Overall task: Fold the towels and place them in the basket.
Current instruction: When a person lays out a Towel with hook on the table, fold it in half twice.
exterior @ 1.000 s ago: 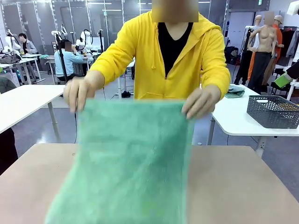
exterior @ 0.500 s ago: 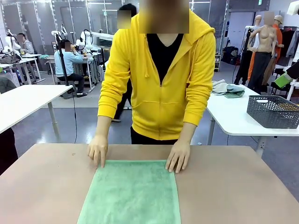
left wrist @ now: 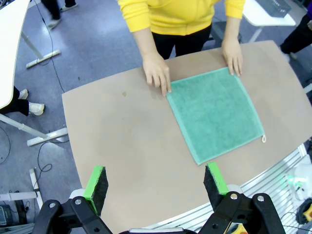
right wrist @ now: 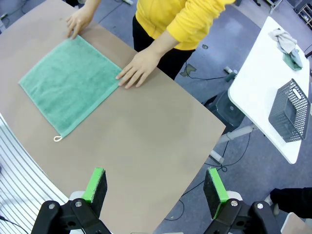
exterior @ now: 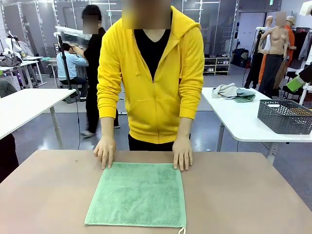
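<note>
Tan table [exterior: 243, 195]: bears the towel at its middle.
Mint-green towel [exterior: 138, 195]: lies flat, white loop [exterior: 182, 230] at a near corner.
Dark grey basket [exterior: 285, 116]: on a white side table [exterior: 243, 124], well apart.
Left gripper [left wrist: 156, 178]: jaws spread wide, holding nothing.
Right gripper [right wrist: 155, 179]: likewise spread, holding nothing.
Person's hands [exterior: 105, 151] [exterior: 183, 154]: pressing the towel's far corners.

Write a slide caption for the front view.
A person presses down the far corners of the mint green towel, spread flat on the table.
</note>
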Controlling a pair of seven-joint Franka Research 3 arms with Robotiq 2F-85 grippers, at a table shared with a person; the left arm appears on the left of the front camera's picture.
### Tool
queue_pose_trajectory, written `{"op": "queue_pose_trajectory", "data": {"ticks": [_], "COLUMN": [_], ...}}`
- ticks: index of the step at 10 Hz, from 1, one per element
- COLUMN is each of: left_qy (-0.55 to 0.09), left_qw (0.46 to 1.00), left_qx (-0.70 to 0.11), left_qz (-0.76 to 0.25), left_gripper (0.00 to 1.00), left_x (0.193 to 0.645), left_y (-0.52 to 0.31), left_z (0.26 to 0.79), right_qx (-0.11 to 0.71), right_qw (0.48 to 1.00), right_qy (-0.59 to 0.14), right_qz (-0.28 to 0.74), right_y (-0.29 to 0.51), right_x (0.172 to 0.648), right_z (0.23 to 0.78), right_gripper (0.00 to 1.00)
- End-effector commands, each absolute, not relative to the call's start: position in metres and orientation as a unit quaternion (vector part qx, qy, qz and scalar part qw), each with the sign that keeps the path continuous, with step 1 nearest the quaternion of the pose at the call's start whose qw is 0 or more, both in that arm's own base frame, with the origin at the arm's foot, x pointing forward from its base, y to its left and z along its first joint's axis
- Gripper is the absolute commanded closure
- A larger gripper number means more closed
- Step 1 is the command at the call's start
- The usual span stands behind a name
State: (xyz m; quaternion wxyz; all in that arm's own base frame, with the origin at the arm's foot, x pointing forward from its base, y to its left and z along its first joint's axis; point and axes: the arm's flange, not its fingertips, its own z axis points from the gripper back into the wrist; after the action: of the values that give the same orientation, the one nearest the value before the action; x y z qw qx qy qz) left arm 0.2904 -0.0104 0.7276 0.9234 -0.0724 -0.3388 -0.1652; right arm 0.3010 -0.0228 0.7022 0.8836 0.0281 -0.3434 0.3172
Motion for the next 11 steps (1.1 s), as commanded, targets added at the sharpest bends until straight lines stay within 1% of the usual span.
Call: {"op": "queue_pose_trajectory", "data": {"ticks": [1,6,8,9,11], "left_qy": [-0.339,-0.339,-0.342,-0.332,-0.291], "left_qw": [0.923,0.923,0.913,0.905,0.885], "left_qx": [-0.071,-0.072,-0.04,-0.021,0.015], "left_qz": [-0.169,-0.165,-0.221,-0.264,-0.364], "left_gripper": [0.0,0.0,0.0,0.0,0.0], "left_x": [0.29,0.29,0.284,0.28,0.269], "left_y": [-0.011,-0.01,-0.021,-0.033,-0.06], "left_z": [0.728,0.728,0.731,0.731,0.719], "right_qx": [0.028,0.028,0.008,-0.008,-0.046], "right_qw": [0.883,0.884,0.869,0.859,0.83], "right_qy": [-0.344,-0.343,-0.338,-0.316,-0.257], "right_qz": [0.317,0.317,0.362,0.402,0.493], "right_y": [-0.023,-0.023,-0.01,0.002,0.037], "right_x": [0.301,0.301,0.295,0.291,0.284], "right_z": [0.703,0.702,0.707,0.706,0.695], "right_gripper": [0.0,0.0,0.0,0.0,0.0]}}
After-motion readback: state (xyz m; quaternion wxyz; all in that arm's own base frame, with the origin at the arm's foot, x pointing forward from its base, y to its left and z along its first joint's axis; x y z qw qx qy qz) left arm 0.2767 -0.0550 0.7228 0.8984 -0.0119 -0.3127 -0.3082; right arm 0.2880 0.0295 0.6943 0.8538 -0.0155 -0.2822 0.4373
